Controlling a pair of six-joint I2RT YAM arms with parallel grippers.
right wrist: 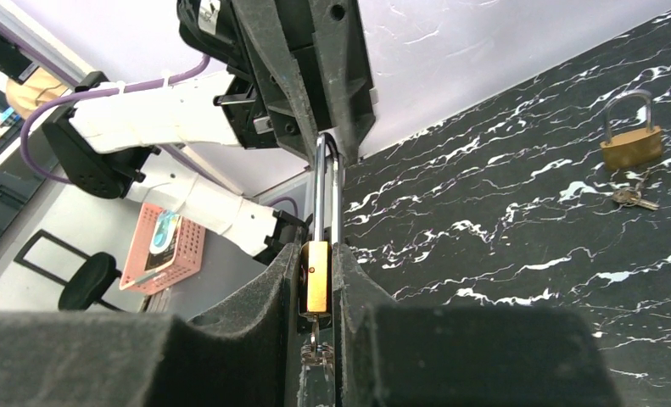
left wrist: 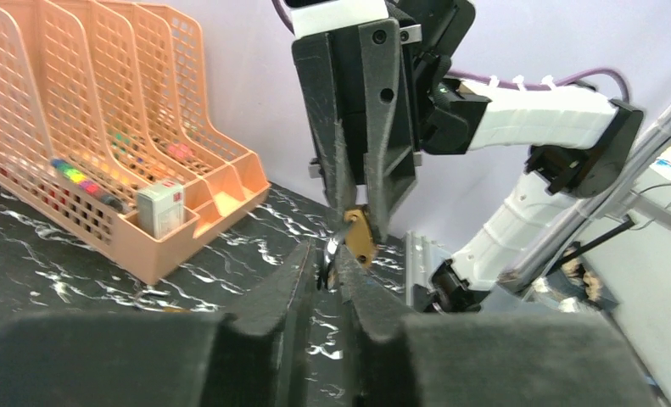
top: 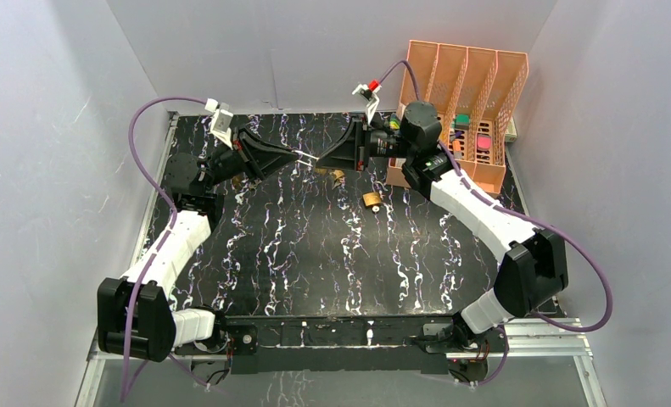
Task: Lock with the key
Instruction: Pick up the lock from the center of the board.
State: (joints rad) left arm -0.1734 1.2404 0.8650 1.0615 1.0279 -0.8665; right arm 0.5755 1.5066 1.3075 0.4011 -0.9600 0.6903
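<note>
A brass padlock point(right wrist: 316, 280) hangs in the air over the back of the table, held from one side. My right gripper point(right wrist: 316, 254) is shut on its brass body. The silver shackle point(right wrist: 327, 186) runs from it to my left gripper point(left wrist: 330, 259), which is opening at the shackle's end. A key point(right wrist: 316, 346) on a ring sticks out of the lock's underside, between the right fingers. In the top view the left gripper point(top: 299, 156) and the right gripper point(top: 325, 160) meet tip to tip.
Three more brass padlocks point(top: 371, 200) point(top: 338, 175) lie on the black marbled table point(top: 315, 254) below the grippers, one with loose keys point(right wrist: 633, 197) beside it. A peach file organizer point(top: 467, 110) with small items stands at the back right. White walls close in three sides.
</note>
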